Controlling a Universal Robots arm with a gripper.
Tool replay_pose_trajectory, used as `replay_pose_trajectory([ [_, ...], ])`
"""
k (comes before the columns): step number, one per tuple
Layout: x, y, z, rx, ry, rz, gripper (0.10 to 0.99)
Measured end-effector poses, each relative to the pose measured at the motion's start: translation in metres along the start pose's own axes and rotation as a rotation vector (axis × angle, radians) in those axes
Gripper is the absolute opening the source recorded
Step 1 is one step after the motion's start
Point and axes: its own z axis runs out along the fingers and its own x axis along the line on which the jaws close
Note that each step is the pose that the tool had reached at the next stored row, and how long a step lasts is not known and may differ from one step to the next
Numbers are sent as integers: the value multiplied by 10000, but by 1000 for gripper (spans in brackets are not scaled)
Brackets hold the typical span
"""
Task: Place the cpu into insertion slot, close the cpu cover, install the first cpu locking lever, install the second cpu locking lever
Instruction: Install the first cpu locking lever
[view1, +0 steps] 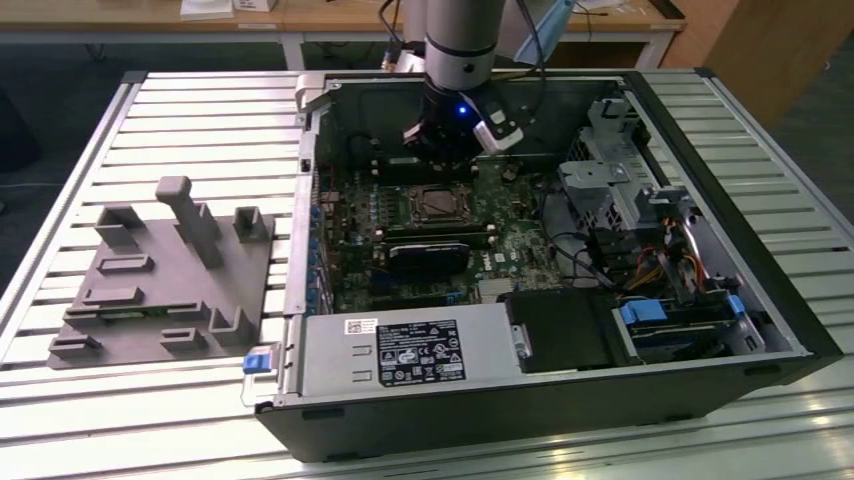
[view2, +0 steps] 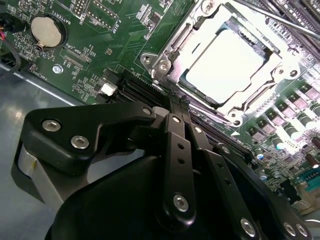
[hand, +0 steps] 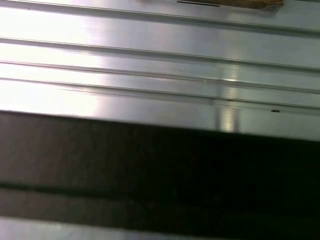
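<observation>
The cpu (view2: 227, 65) lies flat in its socket on the green motherboard, its pale metal top showing through the window of the cpu cover (view2: 282, 65). The silver cover frame lies down around the chip. A thin metal lever rod (view2: 280, 20) runs along the socket's far side. My gripper (view2: 176, 104) hovers just off one edge of the socket, its black fingers together and holding nothing. In the exterior view the gripper (view1: 447, 165) hangs inside the open computer case, just behind the socket (view1: 438, 205).
A black card (view1: 427, 258) sits in front of the socket. The power supply (view1: 400, 355) and the drive cage (view1: 627, 190) stand along the case walls. A grey fixture block (view1: 160, 270) rests on the slatted table (hand: 160, 60) at the exterior view's left. A coin battery (view2: 47, 30) sits on the board.
</observation>
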Motion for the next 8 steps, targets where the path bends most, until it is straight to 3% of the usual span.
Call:
replay_pose_trajectory([
  [8,-13,23,21,276,23,9,106],
])
